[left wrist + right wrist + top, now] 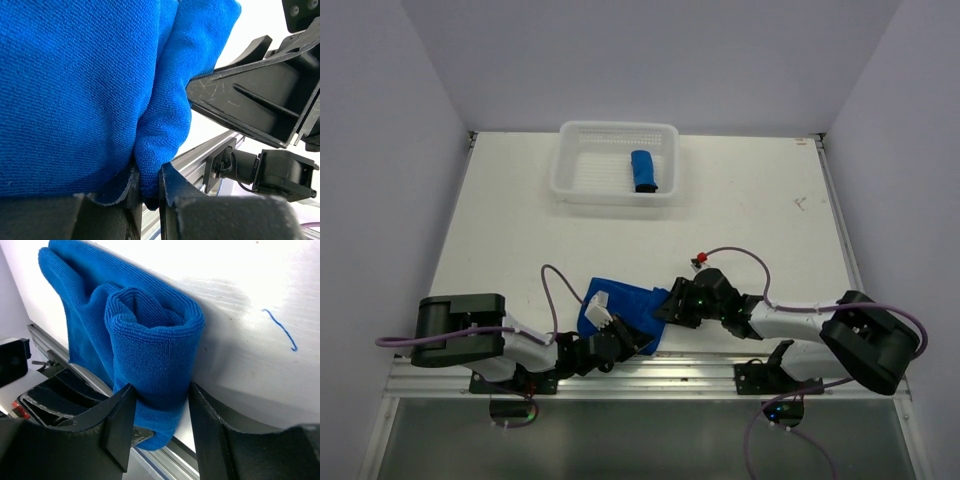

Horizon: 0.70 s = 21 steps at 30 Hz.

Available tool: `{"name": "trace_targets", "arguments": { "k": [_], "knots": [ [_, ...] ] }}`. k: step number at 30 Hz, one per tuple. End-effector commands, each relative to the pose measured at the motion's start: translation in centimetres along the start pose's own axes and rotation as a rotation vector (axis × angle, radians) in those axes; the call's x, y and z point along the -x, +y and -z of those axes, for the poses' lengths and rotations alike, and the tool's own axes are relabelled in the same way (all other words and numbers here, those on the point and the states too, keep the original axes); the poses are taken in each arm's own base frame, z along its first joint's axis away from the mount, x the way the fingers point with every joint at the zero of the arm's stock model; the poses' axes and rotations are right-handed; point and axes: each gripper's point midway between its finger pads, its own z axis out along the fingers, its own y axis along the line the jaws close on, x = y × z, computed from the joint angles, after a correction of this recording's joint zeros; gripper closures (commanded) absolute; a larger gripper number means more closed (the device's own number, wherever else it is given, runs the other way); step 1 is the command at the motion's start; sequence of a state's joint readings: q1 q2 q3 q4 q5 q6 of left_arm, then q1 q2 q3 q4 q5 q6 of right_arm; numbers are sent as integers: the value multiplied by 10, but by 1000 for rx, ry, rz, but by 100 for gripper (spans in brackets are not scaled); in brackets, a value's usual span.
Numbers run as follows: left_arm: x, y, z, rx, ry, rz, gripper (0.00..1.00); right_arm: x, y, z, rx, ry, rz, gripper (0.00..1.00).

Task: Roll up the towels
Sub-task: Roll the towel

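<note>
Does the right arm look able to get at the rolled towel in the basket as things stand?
Probably not yet: the right hand straddles the other towel's rolled end, and the basket sits far off.

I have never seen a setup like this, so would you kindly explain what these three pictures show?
Two robot arms sit at a white table. One picture looks down from above; the other two come from cameras on each wrist. A white basket at the far edge holds a rolled blue towel. Near the arms lies a second blue towel, partly rolled. The left claw pinches a fold of it. The right claw straddles the rolled end, its fingers on either side of it.
</note>
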<state>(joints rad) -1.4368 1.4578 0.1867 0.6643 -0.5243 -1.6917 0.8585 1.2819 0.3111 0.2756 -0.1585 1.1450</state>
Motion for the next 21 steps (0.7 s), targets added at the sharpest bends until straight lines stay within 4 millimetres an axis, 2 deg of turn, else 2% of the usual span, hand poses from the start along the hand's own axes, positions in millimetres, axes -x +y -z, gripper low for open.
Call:
{"name": "trace_targets", "arguments": {
  "k": [1,5,8,11,12,13,14,15,16,17,19,21],
  "knots": [
    [-1,43,6,122,16,-87,100,1,8,-6,43,-8,5,50],
    [0,45,7,121,16,-81,100,5,14,-11,39,-15,11,50],
    [0,43,7,112,17,-76,100,6,13,-14,20,-16,13,57],
    [0,36,8,83,17,-92,100,5,11,-16,-10,-17,22,84],
    [1,33,8,76,16,-111,94,5,8,-16,-37,-16,26,89],
    [2,37,8,95,10,-132,79,6,7,-15,-50,-22,34,93],
    [2,28,7,82,8,-134,70,6,7,-13,-70,-18,40,97],
    [3,26,7,87,0,-151,57,8,6,-13,-85,-27,43,99],
    [5,31,8,115,-6,-176,52,11,11,-12,-84,-33,55,100],
    [5,22,9,99,-10,-175,47,11,7,-9,-111,-30,59,100],
    [7,23,11,114,-22,-203,37,17,11,-6,-132,-47,74,100],
    [8,14,14,101,-30,-214,30,17,5,-2,-179,-37,83,100]
  ]
}}
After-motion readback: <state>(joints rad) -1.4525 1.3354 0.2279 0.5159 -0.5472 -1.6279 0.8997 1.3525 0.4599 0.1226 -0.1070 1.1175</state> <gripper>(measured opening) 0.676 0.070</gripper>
